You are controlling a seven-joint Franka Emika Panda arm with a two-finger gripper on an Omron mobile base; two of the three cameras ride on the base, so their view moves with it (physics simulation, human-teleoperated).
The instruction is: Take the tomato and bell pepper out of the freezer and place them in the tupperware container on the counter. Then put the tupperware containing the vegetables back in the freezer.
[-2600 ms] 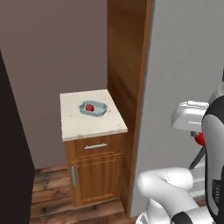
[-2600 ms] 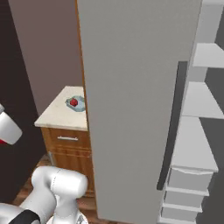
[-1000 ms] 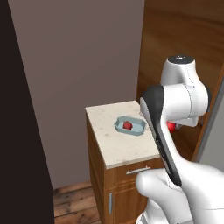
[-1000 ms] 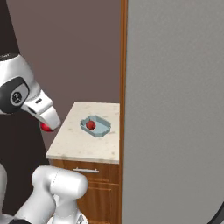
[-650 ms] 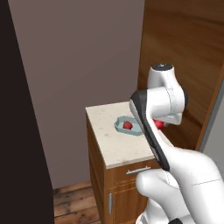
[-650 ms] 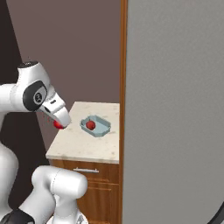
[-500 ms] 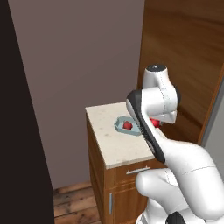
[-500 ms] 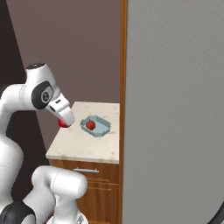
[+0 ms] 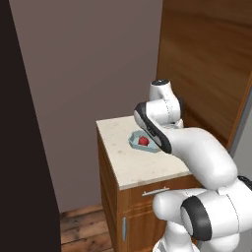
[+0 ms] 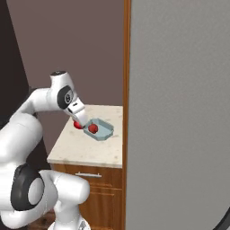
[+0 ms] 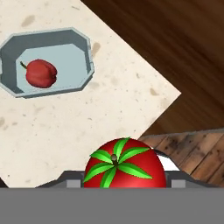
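We see the bell pepper (image 11: 41, 74) already lying in the tupperware container (image 11: 83, 48), upper left of the hand view, on the table (image 11: 87, 118). Our pincer (image 11: 125, 183) is partly closed around the tomato (image 11: 125, 166), low in frame. Dropping it in and returning the container to the freezer (image 10: 179, 112) remain.

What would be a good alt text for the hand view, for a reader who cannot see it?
The gripper holds a red tomato with a green leafy top, close to the camera. Beyond it, on the beige speckled counter, a light blue tupperware container holds a red bell pepper.
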